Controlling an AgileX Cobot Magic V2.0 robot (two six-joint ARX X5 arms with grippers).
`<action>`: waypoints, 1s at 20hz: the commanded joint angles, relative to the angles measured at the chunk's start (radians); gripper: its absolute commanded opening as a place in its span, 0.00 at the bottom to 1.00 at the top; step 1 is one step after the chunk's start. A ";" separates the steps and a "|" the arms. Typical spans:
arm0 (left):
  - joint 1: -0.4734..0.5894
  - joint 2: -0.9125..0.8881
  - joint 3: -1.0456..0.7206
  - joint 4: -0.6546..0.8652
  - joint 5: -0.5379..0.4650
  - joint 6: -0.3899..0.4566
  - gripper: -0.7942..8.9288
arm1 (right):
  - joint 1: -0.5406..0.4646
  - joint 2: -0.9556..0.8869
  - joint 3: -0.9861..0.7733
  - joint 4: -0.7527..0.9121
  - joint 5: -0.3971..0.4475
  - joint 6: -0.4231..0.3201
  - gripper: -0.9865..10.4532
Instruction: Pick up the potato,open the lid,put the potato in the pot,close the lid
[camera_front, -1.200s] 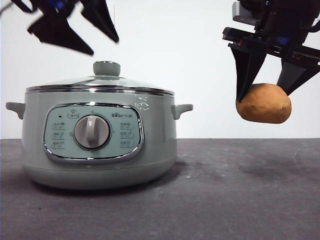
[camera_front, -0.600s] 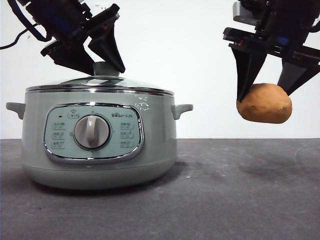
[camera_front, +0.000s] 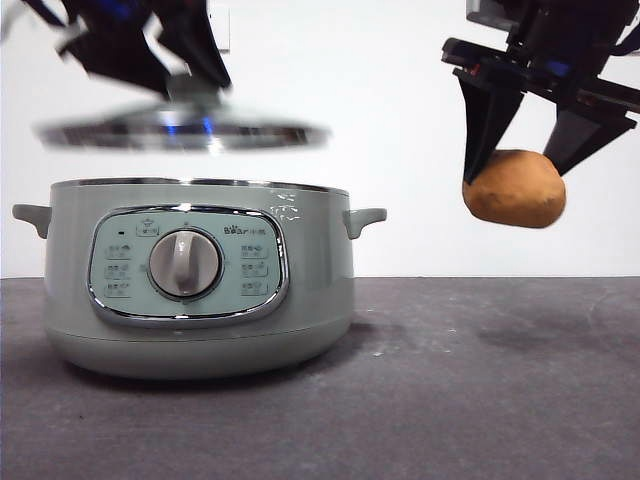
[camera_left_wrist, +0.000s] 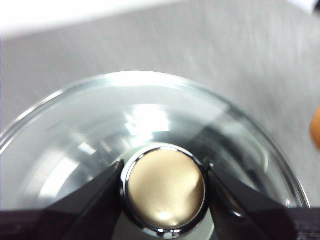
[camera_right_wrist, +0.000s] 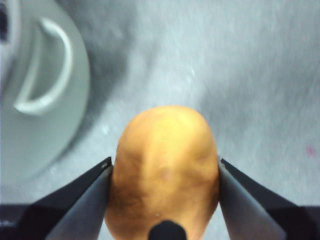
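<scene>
The pale green pot (camera_front: 195, 275) stands on the dark table at the left of the front view, its top uncovered. The glass lid (camera_front: 180, 132) hovers blurred a short way above it, held by its knob (camera_left_wrist: 165, 187) in my left gripper (camera_left_wrist: 165, 190), which is shut on that knob. The lid's glass dome (camera_left_wrist: 100, 135) fills the left wrist view. At the right, my right gripper (camera_front: 520, 165) is shut on the orange-brown potato (camera_front: 515, 190), which hangs in the air above the table, to the right of the pot. The potato (camera_right_wrist: 162, 165) sits between the jaws of my right gripper (camera_right_wrist: 164, 172).
One side handle of the pot (camera_right_wrist: 42, 75) shows in the right wrist view, close to the potato. The pot's control panel with a grey dial (camera_front: 185, 263) faces the front camera. Bare dark table (camera_front: 480, 380) stretches to the right of the pot.
My left gripper came down onto the lid's knob, shut on it and lifted the lid off the pot. The potato rose slightly and shifted a little left in the right gripper.
</scene>
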 joint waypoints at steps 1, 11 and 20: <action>0.003 -0.110 0.010 0.018 -0.038 0.039 0.07 | 0.016 -0.005 0.009 0.062 -0.002 0.005 0.09; 0.004 -0.572 0.010 -0.237 -0.270 0.069 0.07 | 0.280 0.093 0.275 0.174 -0.002 -0.032 0.09; 0.004 -0.747 0.010 -0.349 -0.288 0.061 0.07 | 0.342 0.512 0.596 0.153 -0.055 -0.144 0.09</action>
